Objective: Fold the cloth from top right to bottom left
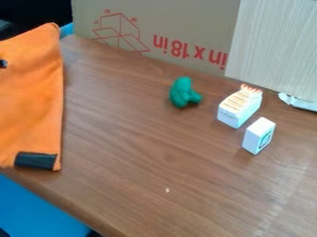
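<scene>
Camera view (1 fixed cam.): oblique, from above the table (136, 148), facing down and across the top twd. the cardboard box (173, 23) and pale panel (272, 51) at the far side. Range mod. near: box & panel run out of frame at the top, the orange cloth (31, 97) at L; the 3 small objs. R of ctr. (182, 92) fit whole. Table edge (62, 203) crosses the lower L corner on a diag., i.e., view axis is skewed to it.
</scene>
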Robot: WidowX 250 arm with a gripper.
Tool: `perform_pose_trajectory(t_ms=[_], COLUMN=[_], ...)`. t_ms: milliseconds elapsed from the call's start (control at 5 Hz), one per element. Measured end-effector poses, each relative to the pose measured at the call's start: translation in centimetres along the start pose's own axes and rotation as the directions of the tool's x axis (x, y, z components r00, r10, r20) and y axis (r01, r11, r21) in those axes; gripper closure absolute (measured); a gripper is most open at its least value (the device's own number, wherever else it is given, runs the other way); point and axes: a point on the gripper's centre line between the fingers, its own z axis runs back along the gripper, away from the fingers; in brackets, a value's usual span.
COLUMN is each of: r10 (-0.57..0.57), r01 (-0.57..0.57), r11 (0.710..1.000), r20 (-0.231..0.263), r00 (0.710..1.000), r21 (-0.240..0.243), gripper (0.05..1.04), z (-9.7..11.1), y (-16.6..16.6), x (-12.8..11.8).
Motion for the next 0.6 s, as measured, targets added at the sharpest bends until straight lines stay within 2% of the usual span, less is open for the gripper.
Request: perform_pose_trajectory(t_ms=[400,600], r10=[-0.024,-0.051], r01=[0.025,0.054], r11=[0.997,0.994], r20=[-0.025,-0.037], r00=[0.999,0.998], r21=[0.067,0.095], gripper=[0.999,0.825], z=[-1.5,-2.1], y=[2.1,2.7], x=[-0.9,-1.3])
